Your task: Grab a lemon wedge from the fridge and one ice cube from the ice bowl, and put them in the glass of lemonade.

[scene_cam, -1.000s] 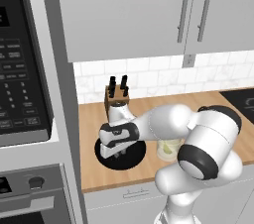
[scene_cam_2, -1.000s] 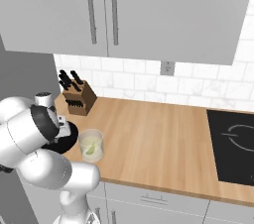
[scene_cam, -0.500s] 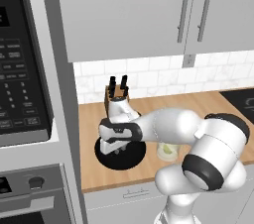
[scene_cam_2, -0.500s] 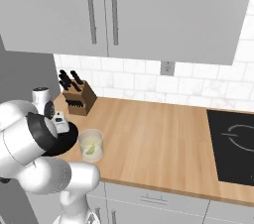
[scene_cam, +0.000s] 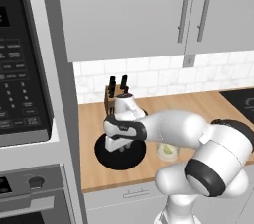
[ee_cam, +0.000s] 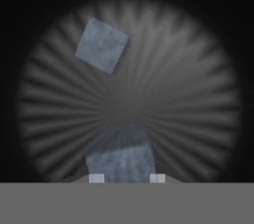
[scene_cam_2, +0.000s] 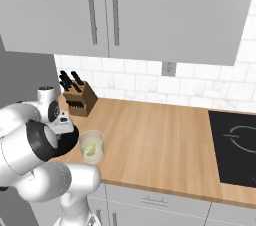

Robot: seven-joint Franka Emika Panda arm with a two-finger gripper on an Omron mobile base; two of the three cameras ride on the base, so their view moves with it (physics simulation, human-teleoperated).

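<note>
The black ice bowl [scene_cam: 105, 157] sits on the wooden counter at its left end, and my gripper [scene_cam: 119, 144] reaches down into it. In the hand view the bowl's ribbed floor [ee_cam: 188, 99] holds two greyish ice cubes. One ice cube [ee_cam: 121, 162] lies between my fingertips [ee_cam: 96, 178], its sides meeting them, with the gripper [ee_cam: 127, 178] shut on it. The other cube [ee_cam: 101, 44] lies loose farther off. The glass of lemonade [scene_cam: 168, 151] [scene_cam_2: 92, 146] stands just right of the bowl, with a pale yellow-green piece [scene_cam_2: 90, 151] inside it.
A knife block [scene_cam: 115, 97] [scene_cam_2: 77, 101] stands behind the bowl against the tiled wall. The black oven stack [scene_cam: 25, 94] rises at the left. A black cooktop [scene_cam_2: 235, 147] lies far right. Grey wall cabinets [scene_cam_2: 115, 10] hang above the counter.
The hand was already down in the bowl a second ago and has risen slightly since. The glass and bowl have stayed put.
</note>
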